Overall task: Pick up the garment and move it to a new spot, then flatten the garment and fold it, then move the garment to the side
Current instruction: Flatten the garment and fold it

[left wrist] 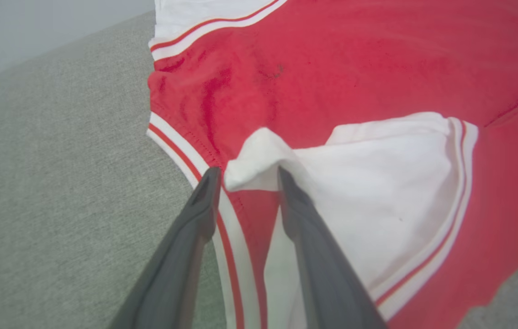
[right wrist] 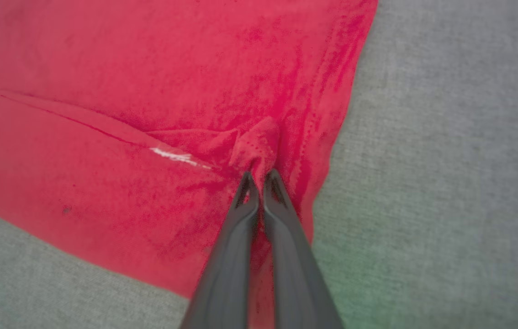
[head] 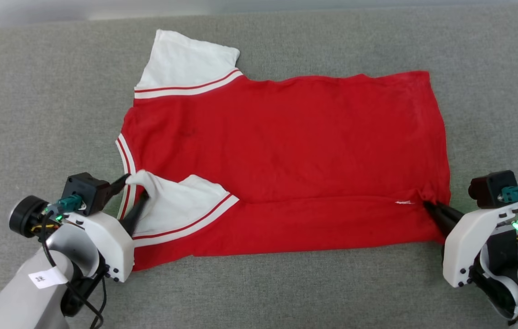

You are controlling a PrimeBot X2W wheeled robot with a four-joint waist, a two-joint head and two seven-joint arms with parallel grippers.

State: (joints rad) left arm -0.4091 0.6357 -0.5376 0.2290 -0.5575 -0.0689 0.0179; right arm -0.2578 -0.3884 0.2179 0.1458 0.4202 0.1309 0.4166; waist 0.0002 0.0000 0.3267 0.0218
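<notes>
- Red garment (head: 286, 151) lies spread on the grey cushion (head: 35, 114), white sleeves striped red-and-white, its near edge folded over
- Left gripper (head: 137, 185) at its collar end, fingers spread wide around the near sleeve's bunched tip
- Right gripper (head: 428, 204) pinches its puckered hem tight

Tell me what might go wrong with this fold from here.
1. The right gripper is shut on a small bunched pinch of the garment near its hem; pulling may drag or crease the folded strip.
2. The left gripper is open around the white sleeve tip; if only the right side moves, the fold could skew.
</notes>
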